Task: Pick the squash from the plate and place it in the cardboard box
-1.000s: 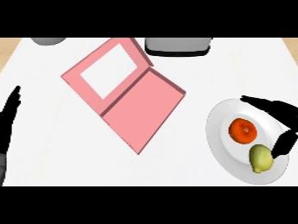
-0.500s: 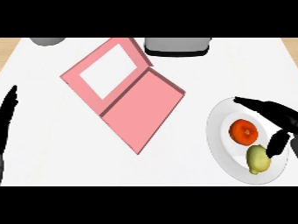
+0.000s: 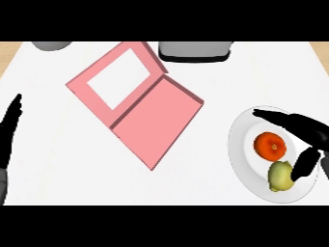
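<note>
A yellow-green squash (image 3: pixel 281 175) lies at the near end of a white plate (image 3: pixel 242 144) on the right, next to a round orange-red fruit (image 3: pixel 270 145). My right hand (image 3: pixel 312 132) hovers open over the plate: its fingers stretch over the far side of the fruit and its thumb (image 3: pixel 304 162) points down beside the squash's right side. The pink box (image 3: pixel 140 107) lies open in the middle of the counter, its lid folded back to the upper left. My left hand (image 3: pixel 2 137) rests open at the left edge.
A grey appliance (image 3: pixel 195 50) stands at the back edge beyond the box. A grey round object (image 3: pixel 50 45) sits at the back left. The white counter runs between box and plate.
My right hand has moved left and down over the plate, its thumb coming closer to the squash. The left hand has stayed in place. The squash has moved slightly left; fruit and box stay put.
</note>
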